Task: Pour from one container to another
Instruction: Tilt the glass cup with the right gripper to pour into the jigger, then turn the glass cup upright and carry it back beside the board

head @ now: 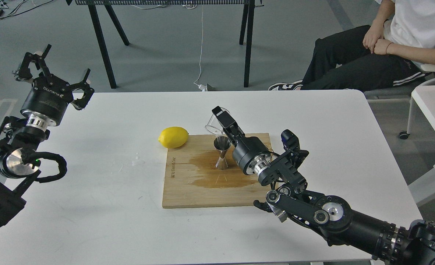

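A small clear cup point(213, 124) is held tilted over on its side, its mouth pointing down-left just above the steel hourglass jigger point(222, 153). My right gripper point(220, 117) is shut on the cup. The jigger stands upright on a wooden cutting board point(188, 184), in the middle of a dark wet patch. Whether liquid is flowing cannot be made out. My left gripper point(52, 71) is raised beyond the table's far left corner, open and holding nothing.
A yellow lemon point(173, 137) lies at the board's far left corner. A few drops point(138, 160) sit on the white table point(92, 206) left of the board. A seated person point(386, 48) and black table legs point(103, 48) are beyond the far edge.
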